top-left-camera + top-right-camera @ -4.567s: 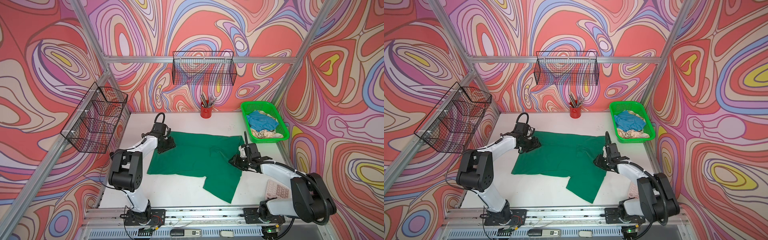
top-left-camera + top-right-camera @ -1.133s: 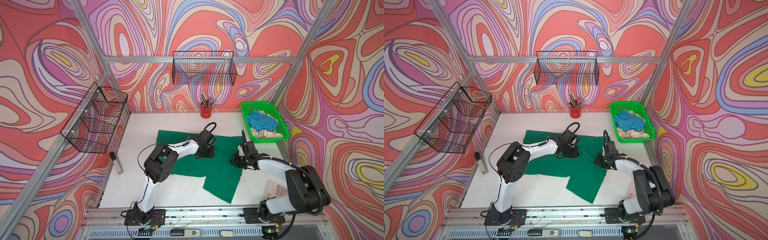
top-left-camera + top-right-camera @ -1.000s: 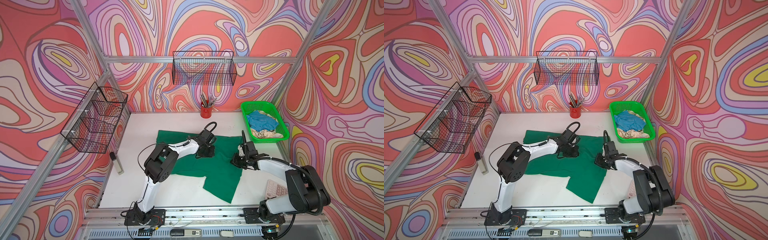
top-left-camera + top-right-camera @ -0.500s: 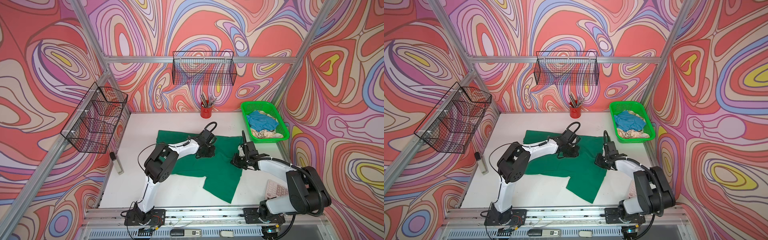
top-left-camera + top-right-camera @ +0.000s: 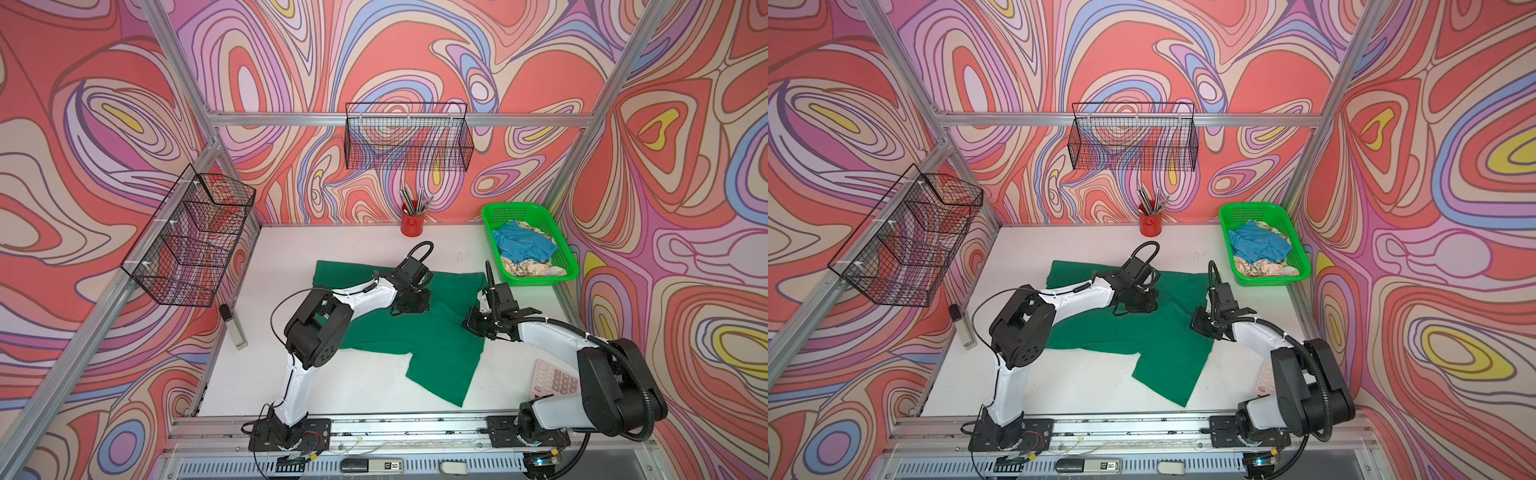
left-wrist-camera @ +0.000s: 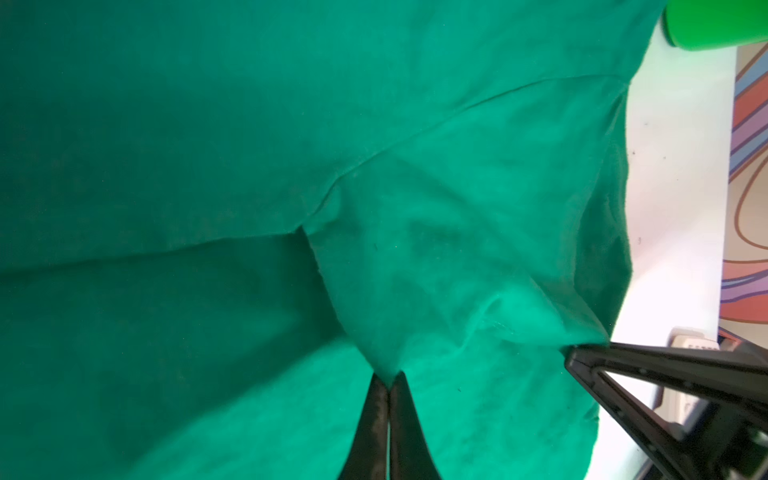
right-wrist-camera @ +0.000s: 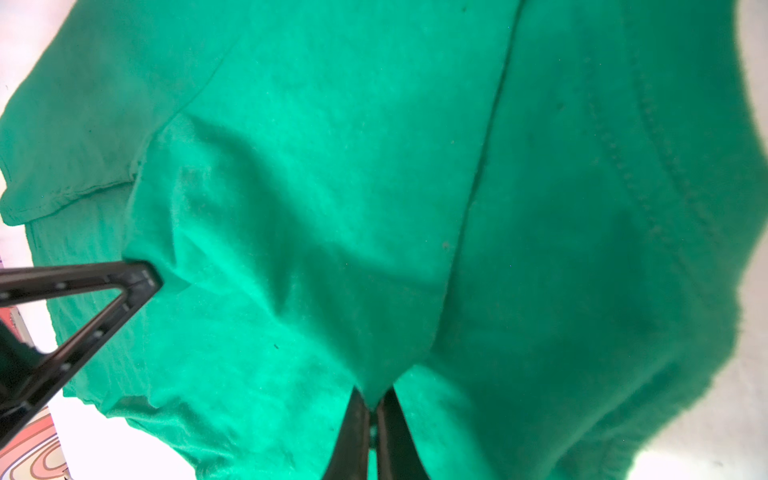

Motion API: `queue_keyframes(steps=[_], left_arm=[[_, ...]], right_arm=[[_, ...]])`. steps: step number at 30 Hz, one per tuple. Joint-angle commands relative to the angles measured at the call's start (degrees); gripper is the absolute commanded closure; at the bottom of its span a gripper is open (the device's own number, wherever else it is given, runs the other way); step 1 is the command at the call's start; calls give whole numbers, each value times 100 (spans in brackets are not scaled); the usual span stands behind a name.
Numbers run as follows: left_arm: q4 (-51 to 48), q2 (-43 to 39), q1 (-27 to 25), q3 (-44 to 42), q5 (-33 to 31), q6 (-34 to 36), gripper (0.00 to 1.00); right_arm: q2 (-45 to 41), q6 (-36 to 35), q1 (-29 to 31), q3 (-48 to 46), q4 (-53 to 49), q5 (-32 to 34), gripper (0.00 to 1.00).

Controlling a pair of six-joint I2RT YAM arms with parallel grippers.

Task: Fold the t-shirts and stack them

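1. The dark green t-shirt (image 5: 386, 332) lies spread across the middle of the white table (image 5: 353, 386). One sleeve points toward the front edge, and the shirt's far side is already folded over its body.
2. The left gripper (image 6: 388, 378) reaches in over the middle of the shirt. Its jaws are pressed together on a small peak of the green cloth.
3. The right gripper (image 7: 376, 395) sits at the shirt's right side, near the green basket (image 5: 515, 205). Its jaws are likewise closed tight on a pinch of the fabric.
4. In both wrist views, a loose ridge of cloth runs from one pinch to the other. Two separate grips on this flap probably keep it stretched, so it can go over as a flat panel rather than bunch up.
5. The step in hand looks like another fold of this shirt's right part.
6. The light blue t-shirt (image 5: 521, 245) and the cream patterned t-shirt (image 5: 528, 268) lie crumpled in the basket, waiting their turn.
7. A calculator (image 5: 552, 378) lies near the right arm's base, clear of the cloth.
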Motion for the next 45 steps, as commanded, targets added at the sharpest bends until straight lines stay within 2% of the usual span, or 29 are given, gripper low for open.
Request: queue_keyframes(steps=[1,26,31,36,38,45], left_arm=[[34,-241,20,-75,88,-85,100],[97,-358,73,-310,336,-202,100],[85,-356,71,-362,460,-206,100],[85,-360,72,-350,475,-199,96],[53,-375,73,-339,482,-206,90],[-22,-701,69,-464,342,-191,77]], right_arm=[[-126,-20,10,-6,-63,96,100],[-211,-135,10,39,-261,83,100],[-245,-196,10,70,-400,109,97],[-270,-197,10,116,-447,72,86],[-316,-217,12,164,-533,112,82],[-493,-348,10,486,-916,254,78]])
